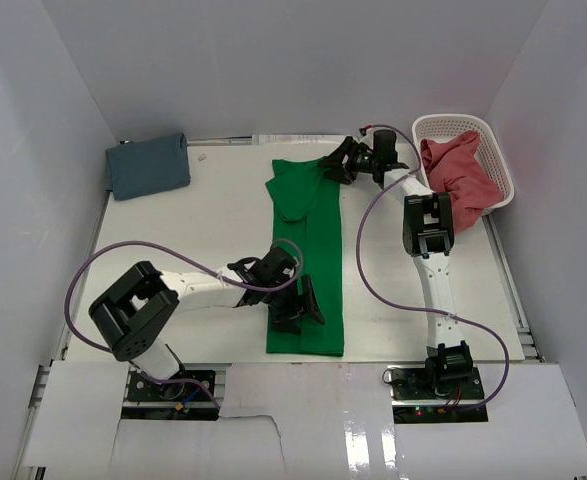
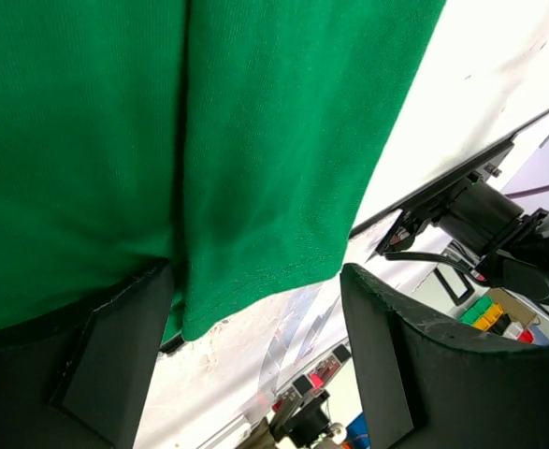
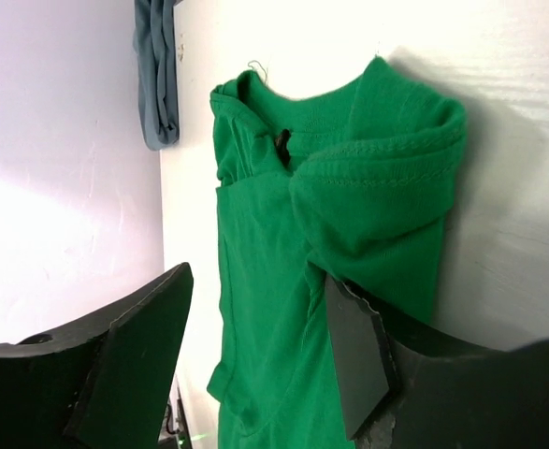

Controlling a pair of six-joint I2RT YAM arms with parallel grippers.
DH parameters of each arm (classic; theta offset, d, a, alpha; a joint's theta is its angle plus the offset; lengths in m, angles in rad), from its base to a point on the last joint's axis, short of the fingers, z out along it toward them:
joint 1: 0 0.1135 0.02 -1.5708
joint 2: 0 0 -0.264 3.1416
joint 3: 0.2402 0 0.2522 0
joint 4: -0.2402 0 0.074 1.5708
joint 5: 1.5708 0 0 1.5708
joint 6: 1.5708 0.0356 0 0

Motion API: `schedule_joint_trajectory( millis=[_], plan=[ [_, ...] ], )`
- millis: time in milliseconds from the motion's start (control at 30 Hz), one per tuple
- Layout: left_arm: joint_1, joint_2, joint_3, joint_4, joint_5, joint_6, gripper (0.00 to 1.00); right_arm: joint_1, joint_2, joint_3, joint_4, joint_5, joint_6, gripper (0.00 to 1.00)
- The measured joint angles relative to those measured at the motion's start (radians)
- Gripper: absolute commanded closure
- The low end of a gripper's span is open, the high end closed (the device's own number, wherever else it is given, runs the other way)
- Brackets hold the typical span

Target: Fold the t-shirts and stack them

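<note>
The bright green t-shirt (image 1: 308, 250) lies as a long narrow strip down the middle of the table, collar end at the back. My left gripper (image 1: 298, 308) sits at the strip's near left edge. Its jaws stand open (image 2: 255, 281), and the green hem (image 2: 255, 187) lies below them. My right gripper (image 1: 335, 165) is at the far collar end, open (image 3: 260, 281), with green cloth (image 3: 265, 309) between the jaws and a sleeve fold draped on the right finger (image 3: 358, 360). The slate blue t-shirt (image 1: 148, 165) lies folded at the back left. The pinkish red t-shirt (image 1: 461, 178) is bunched in the basket.
A white lattice basket (image 1: 493, 140) stands at the back right corner, close behind my right arm. White walls enclose the table on three sides. A purple cable loops beside each arm. The arm bases and electronics (image 2: 480, 309) sit along the near edge.
</note>
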Motion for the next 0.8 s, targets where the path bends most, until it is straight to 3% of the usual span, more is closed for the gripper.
schedule_joint_trajectory(
  millis=[133, 300, 500, 700, 800],
  plan=[
    [-0.002, -0.013, 0.002, -0.032, -0.009, -0.005, 0.16, -0.003, 0.000, 0.000, 0.015, -0.001, 0.011, 0.32],
    [-0.011, -0.066, 0.039, -0.190, -0.061, 0.017, 0.15, -0.012, -0.002, -0.002, 0.062, -0.023, 0.052, 0.26],
    [-0.013, -0.280, 0.108, -0.351, -0.139, 0.051, 0.14, -0.014, -0.038, -0.021, 0.168, -0.109, 0.164, 0.26],
    [0.018, -0.373, 0.207, -0.405, -0.191, 0.102, 0.12, -0.015, -0.420, -0.439, 0.228, -0.154, 0.140, 0.25],
    [0.167, -0.363, 0.186, -0.383, -0.153, 0.166, 0.12, -0.013, -0.647, -0.609, 0.162, -0.134, 0.019, 0.25]
  ],
)
